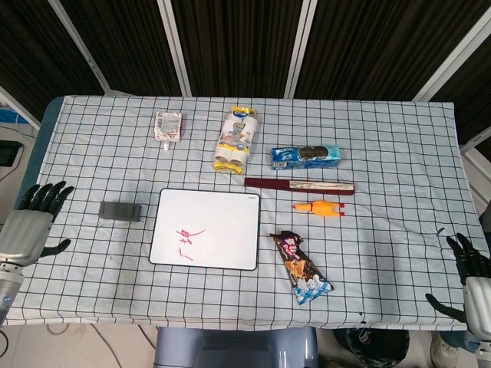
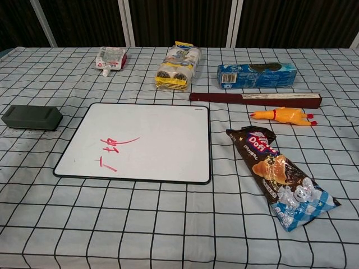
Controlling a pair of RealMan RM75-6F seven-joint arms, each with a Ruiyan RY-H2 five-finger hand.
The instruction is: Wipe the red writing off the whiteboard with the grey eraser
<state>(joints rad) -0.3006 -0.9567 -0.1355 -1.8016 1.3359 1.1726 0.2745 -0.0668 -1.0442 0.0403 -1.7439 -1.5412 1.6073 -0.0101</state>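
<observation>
The whiteboard (image 1: 205, 228) (image 2: 140, 142) lies flat near the table's front, with red writing (image 1: 185, 234) (image 2: 114, 147) in its lower left part. The grey eraser (image 1: 120, 211) (image 2: 32, 117) lies on the cloth just left of the board. My left hand (image 1: 31, 225) hovers at the table's left edge, left of the eraser and apart from it, fingers spread and holding nothing. My right hand (image 1: 469, 274) stays off the table's right front corner, fingers apart and empty. Neither hand shows in the chest view.
Behind the board lie a small pouch (image 1: 167, 126), a pack of rolls (image 1: 235, 139), a blue biscuit box (image 1: 305, 156) and a dark red folded fan (image 1: 299, 185). A yellow rubber chicken (image 1: 318, 207) and a snack bag (image 1: 300, 267) lie right of the board.
</observation>
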